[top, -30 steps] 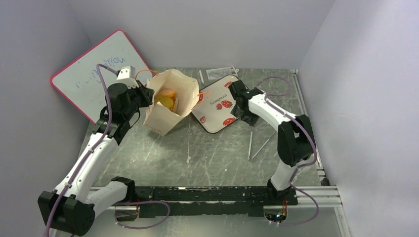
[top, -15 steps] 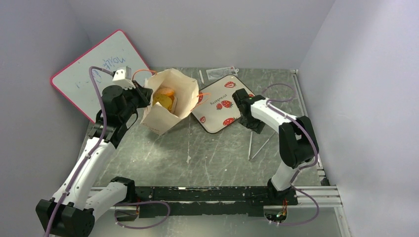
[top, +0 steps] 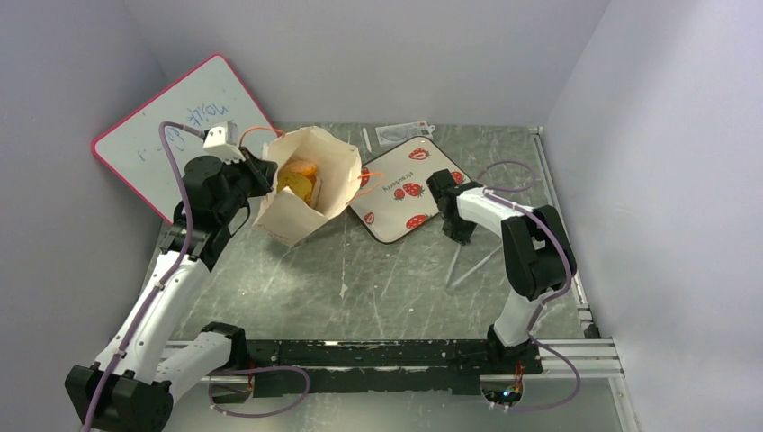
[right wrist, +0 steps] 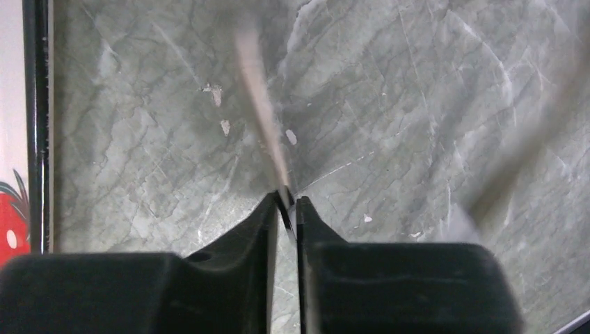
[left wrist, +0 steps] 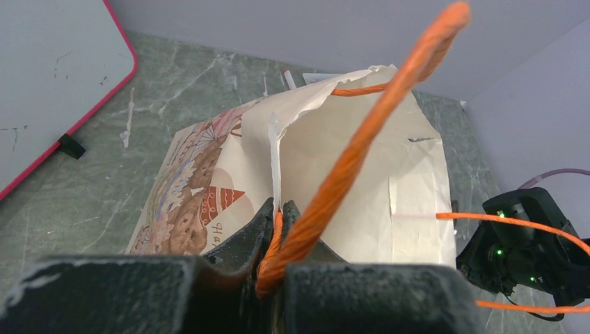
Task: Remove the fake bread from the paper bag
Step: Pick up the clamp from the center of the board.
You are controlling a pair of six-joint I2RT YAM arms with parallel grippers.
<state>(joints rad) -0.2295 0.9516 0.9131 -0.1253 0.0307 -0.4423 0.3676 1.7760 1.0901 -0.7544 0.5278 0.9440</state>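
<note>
The paper bag [top: 301,193] stands tilted at the back left with its mouth open, and orange and yellow fake bread [top: 301,178] shows inside. My left gripper [top: 259,173] is at the bag's left rim. In the left wrist view this gripper [left wrist: 280,207] is shut on the bag's orange cord handle [left wrist: 362,146], right at the cream paper edge [left wrist: 348,181]. My right gripper [top: 457,236] is low over the table, just right of the strawberry tray. Seen from the right wrist, it [right wrist: 286,198] is shut on a thin grey stick [right wrist: 261,104].
A strawberry-print tray [top: 400,193] lies right of the bag. The pink-framed whiteboard [top: 171,130] leans on the left wall. The thin grey sticks [top: 472,267] form a V on the table near the right arm. A clear packet [top: 403,133] lies at the back.
My right gripper moved off the tray toward the near side, came down on the grey sticks and shut on one. The left arm shifted the bag slightly left, grip unchanged.
</note>
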